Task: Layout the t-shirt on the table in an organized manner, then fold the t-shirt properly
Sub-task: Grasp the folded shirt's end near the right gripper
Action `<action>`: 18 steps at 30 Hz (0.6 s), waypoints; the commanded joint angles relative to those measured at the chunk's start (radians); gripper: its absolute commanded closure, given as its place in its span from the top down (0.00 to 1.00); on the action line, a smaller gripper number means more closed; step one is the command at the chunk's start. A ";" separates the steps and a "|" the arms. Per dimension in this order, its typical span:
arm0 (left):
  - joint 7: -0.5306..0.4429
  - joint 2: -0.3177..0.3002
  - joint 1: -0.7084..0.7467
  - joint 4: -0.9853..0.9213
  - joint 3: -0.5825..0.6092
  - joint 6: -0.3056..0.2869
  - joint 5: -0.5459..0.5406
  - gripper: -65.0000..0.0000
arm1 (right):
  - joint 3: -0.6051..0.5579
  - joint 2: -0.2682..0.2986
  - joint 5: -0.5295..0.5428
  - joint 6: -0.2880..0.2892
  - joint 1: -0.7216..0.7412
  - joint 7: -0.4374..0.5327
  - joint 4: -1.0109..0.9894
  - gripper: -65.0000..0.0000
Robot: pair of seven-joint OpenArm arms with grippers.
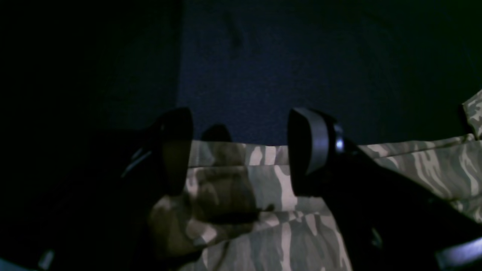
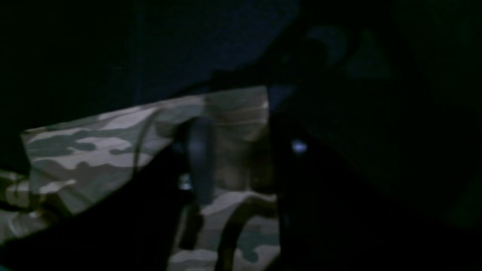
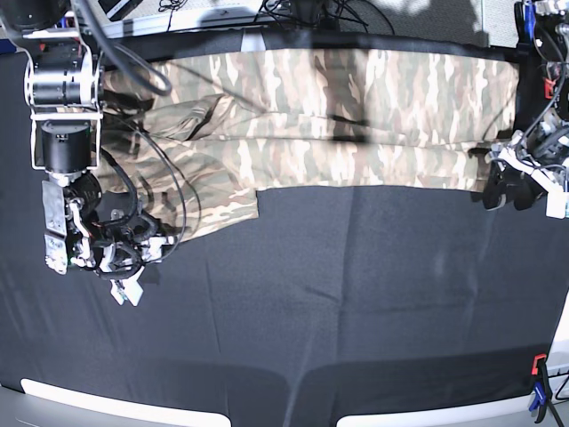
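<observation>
The camouflage t-shirt (image 3: 356,116) lies as a long band across the far half of the black table (image 3: 356,302). My left gripper (image 3: 491,189) is at the band's right end. In the left wrist view it (image 1: 241,150) is open, its fingers straddling the t-shirt's (image 1: 271,180) hem edge, with the table (image 1: 301,56) beyond. My right gripper (image 3: 158,247) is at the sleeve corner on the left. In the dim right wrist view its (image 2: 239,158) jaws stand partly closed, a gap still showing, with a raised flap of the t-shirt (image 2: 94,150) between them.
A red-and-blue clamp (image 3: 540,391) sits at the front right edge and another (image 3: 526,20) at the back right. White rim strips (image 3: 107,396) run along the front edge. Cables (image 3: 302,13) lie behind the table.
</observation>
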 commanded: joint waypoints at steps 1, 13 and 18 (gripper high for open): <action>-0.027 -0.014 -0.011 0.018 -0.004 -0.007 -0.012 0.57 | 0.002 0.008 0.008 0.024 0.023 -0.014 0.013 0.20; -0.027 -0.014 -0.010 0.018 -0.004 -0.007 -0.012 0.57 | 0.005 0.054 -0.018 0.155 -0.032 0.060 0.089 0.00; -0.027 -0.014 -0.010 0.018 -0.004 -0.007 -0.012 0.57 | 0.006 0.101 -0.018 0.155 -0.211 0.133 0.380 0.00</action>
